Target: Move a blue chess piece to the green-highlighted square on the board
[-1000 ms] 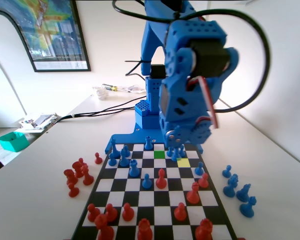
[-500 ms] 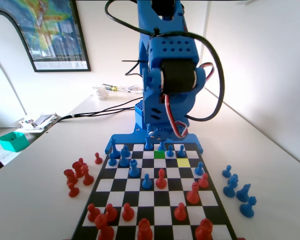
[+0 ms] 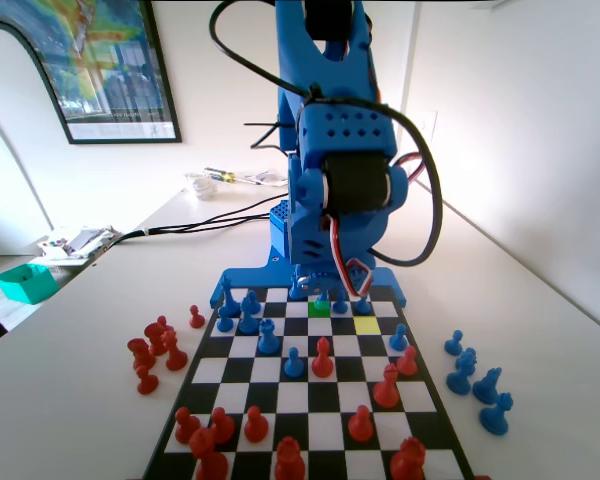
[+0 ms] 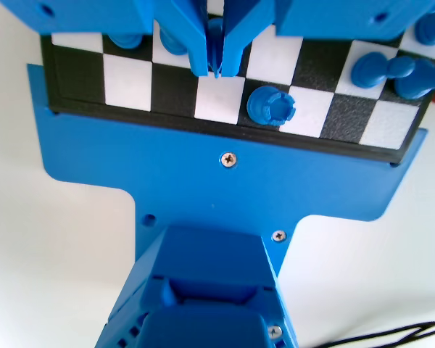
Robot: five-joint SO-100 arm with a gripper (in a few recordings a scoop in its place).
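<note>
Since half a second ago, the blue arm has been lowered slightly over the far rows of the board [image 3: 205, 372] in the fixed view, with its sideways place little changed. Its gripper [image 3: 325, 290] is seen low at the board's far end, just above the green-highlighted square [image 3: 319, 309], which is partly hidden behind it. The yellow square [image 3: 366, 325] lies two columns right of the green one and one row nearer the camera. Red pieces [image 3: 156, 349] are gathered off the board's left edge, blue pieces [image 3: 477, 381] off its right edge.

In the wrist view, the gripper [image 4: 216, 64] hangs over the board's [image 4: 127, 81] edge row, its jaws drawn almost together around the blue chess piece [image 4: 215, 32], of which a slim sliver is seen between them. A blue rook [image 4: 270, 106] stands on the next square to the right of the gripper.
</note>
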